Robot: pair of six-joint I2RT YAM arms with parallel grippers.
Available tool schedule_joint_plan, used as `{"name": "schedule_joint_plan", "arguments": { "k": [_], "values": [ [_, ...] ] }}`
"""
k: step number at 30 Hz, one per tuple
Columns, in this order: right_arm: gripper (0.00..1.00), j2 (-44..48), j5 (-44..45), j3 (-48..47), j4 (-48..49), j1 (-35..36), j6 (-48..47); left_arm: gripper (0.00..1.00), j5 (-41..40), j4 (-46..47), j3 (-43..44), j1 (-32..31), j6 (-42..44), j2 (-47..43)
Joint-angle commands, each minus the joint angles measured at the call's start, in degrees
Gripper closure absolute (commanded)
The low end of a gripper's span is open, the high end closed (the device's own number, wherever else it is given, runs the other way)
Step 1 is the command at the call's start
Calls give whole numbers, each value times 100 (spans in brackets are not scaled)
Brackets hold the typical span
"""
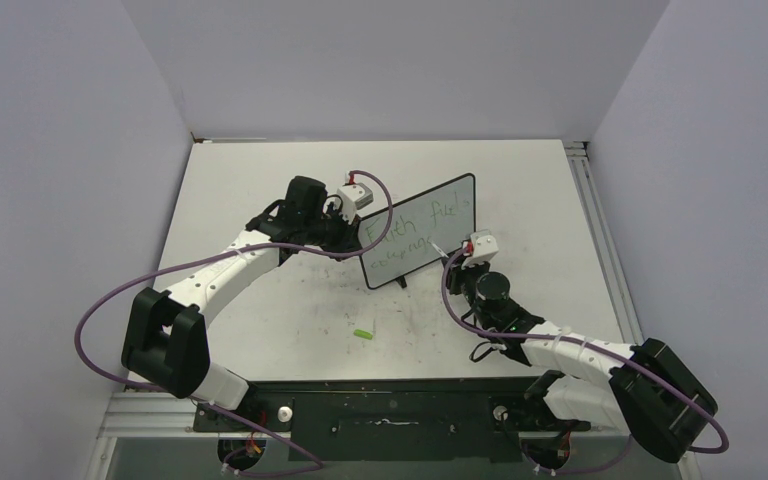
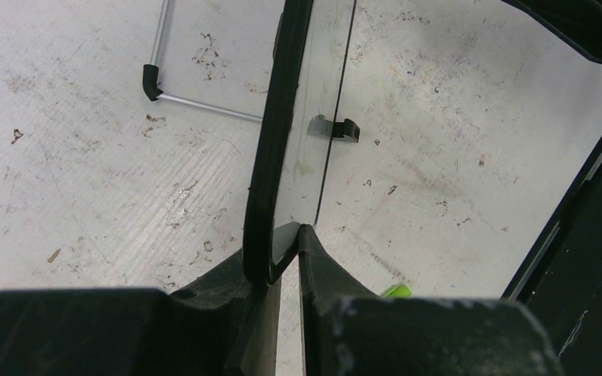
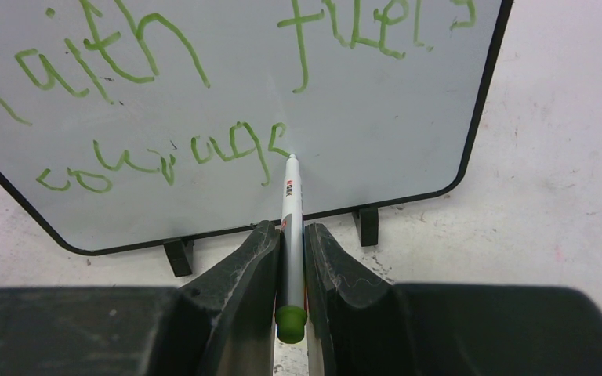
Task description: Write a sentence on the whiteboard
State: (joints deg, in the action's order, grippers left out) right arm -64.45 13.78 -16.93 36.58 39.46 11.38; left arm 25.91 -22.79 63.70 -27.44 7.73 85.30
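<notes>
1. Whiteboard (image 1: 418, 228) stands on edge near the middle of the table (image 1: 260, 180), between the two arms, with its written face turned toward the right arm.
2. Its two small black feet (image 3: 179, 257) rest on the tabletop, and a thin wire stand (image 2: 204, 106) lies on the table behind it.
3. Green handwriting, the sentence (image 3: 235, 145), runs in two lines across the face, roughly "Faith fuels" above "courage".
4. Left gripper (image 2: 282, 243) pinches the board's black-framed side edge, one finger on each face, closed tight against it.
5. Right gripper (image 3: 288, 243) is clamped on a white marker (image 3: 290, 211) with a green rear end.
6. The marker points at the board, its tip touching the surface just past the last letter of the lower line.
7. A small green cap (image 1: 363, 332) lies on the table nearer the arm bases, apart from the board.
</notes>
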Motion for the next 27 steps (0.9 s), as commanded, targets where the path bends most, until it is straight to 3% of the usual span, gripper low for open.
{"name": "schedule_joint_plan", "arguments": {
  "k": [1, 14, 27],
  "values": [
    [95, -52, 305, -100, 182, 10, 66, 100, -297, -198, 28, -60, 300, -66],
    [95, 622, 610, 153, 83, 41, 124, 100, -295, -200, 28, -60, 299, -48],
    [95, 392, 549, 139, 69, 18, 221, 100, -289, -193, 28, -60, 300, -49]
  ]
}}
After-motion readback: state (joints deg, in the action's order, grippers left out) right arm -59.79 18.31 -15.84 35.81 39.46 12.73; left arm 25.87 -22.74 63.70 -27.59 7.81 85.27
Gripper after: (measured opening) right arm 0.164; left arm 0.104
